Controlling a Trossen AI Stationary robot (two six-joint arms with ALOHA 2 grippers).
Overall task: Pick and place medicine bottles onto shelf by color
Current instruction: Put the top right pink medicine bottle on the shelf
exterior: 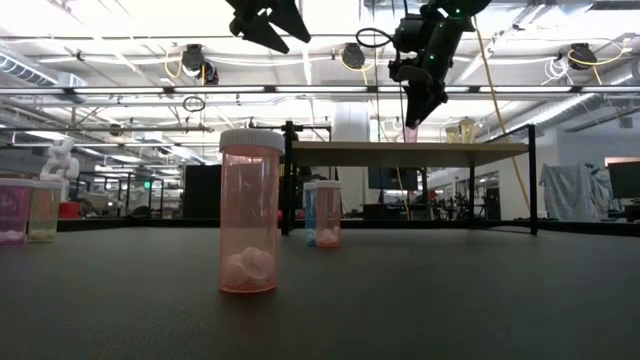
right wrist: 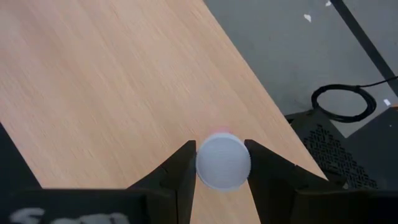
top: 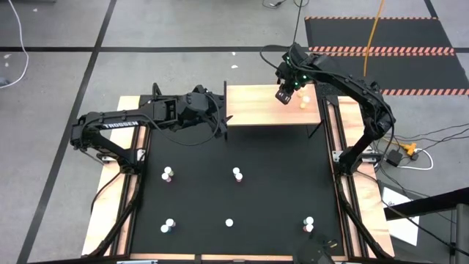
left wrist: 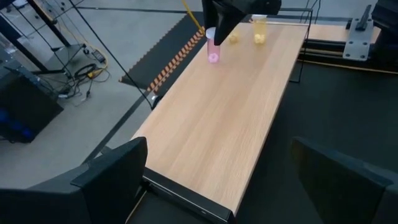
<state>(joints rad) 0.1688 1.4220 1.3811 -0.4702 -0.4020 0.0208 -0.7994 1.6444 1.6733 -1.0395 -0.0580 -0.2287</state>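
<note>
- Room first: an open workshop floor with black tape lines, a hazard-striped dark mat (top: 377, 33) beyond the far edge, cables trailing at the right, ceiling pipes and lamps showing in the low view.
- Worktop (top: 271, 183) next: a black sheet edged in pale wood, both dark arms reaching in from its sides.
- Shelf (top: 256, 106) sits at the far edge, a light-wood board on thin black legs, mostly bare.
- Left pincer (top: 218, 116) hovers at the shelf's left end, spread wide and carrying nothing.
- Right pincer (right wrist: 222, 169) is over the shelf's right part, narrowed onto a pink bottle (left wrist: 213, 48) by its white cap, the bottle upright just above or on the board; I can't tell which.
- Risk one: the hold is on the round cap only, so a release from any height probably tips the bottle and lets it roll off the near edge.
- Risk two: a yellow bottle (left wrist: 259, 31) stands near on the same board, and a sideways drift could knock it or muddle the colour groups.
- Risk three: the left pincer hangs close by the board, and a swing could catch a leg.
- Small stuff: nine more bottles dot the worktop, the nearest pink one (exterior: 249, 211) upright.
</note>
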